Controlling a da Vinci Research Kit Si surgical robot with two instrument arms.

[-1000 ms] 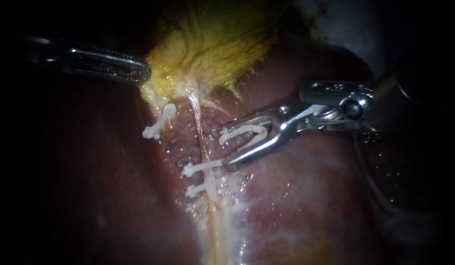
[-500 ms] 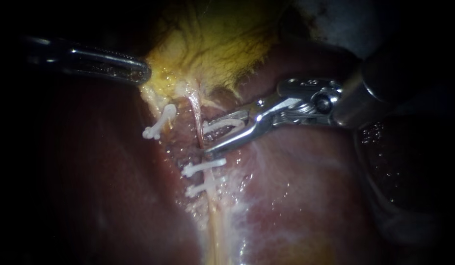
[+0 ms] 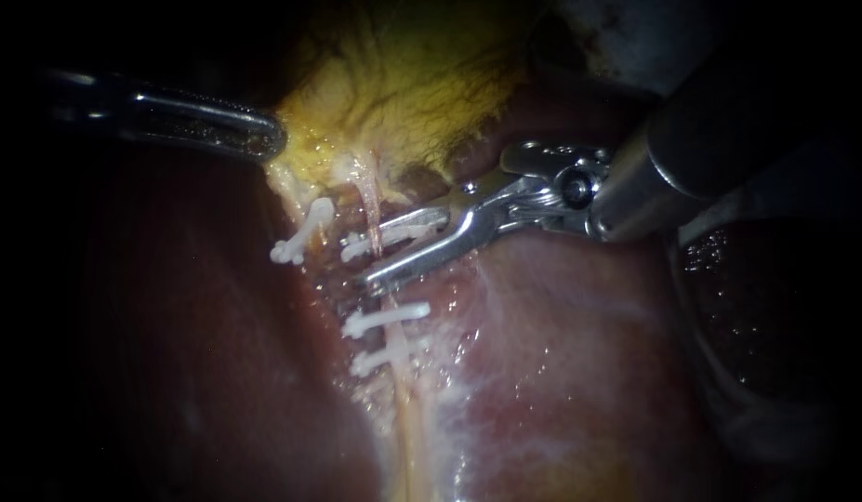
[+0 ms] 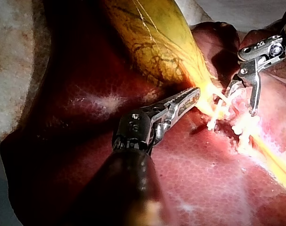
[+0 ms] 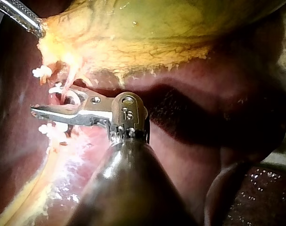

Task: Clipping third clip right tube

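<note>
My right instrument (image 3: 361, 265) comes in from the upper right. Its jaws stand apart and carry a white clip (image 3: 398, 229). They straddle the right tube (image 3: 368, 197) just above two white clips (image 3: 386, 318) that sit closed on it. A further clip (image 3: 300, 234) sits on the left tube. My left instrument (image 3: 261, 139) has its jaws shut on the lower edge of the yellow gallbladder (image 3: 403, 84). The left wrist view shows that grip (image 4: 190, 96). In the right wrist view the clip-bearing jaws (image 5: 46, 100) reach around the tube.
Dark red liver (image 3: 561, 353) lies around and below the tubes. The right instrument's thick shaft (image 3: 691, 158) crosses the upper right. Pale tissue (image 3: 421, 437) runs down from the clipped tube.
My right instrument has moved left with its clip, from beside the tube to jaws straddling it above the two lower clips. The left instrument has kept still.
</note>
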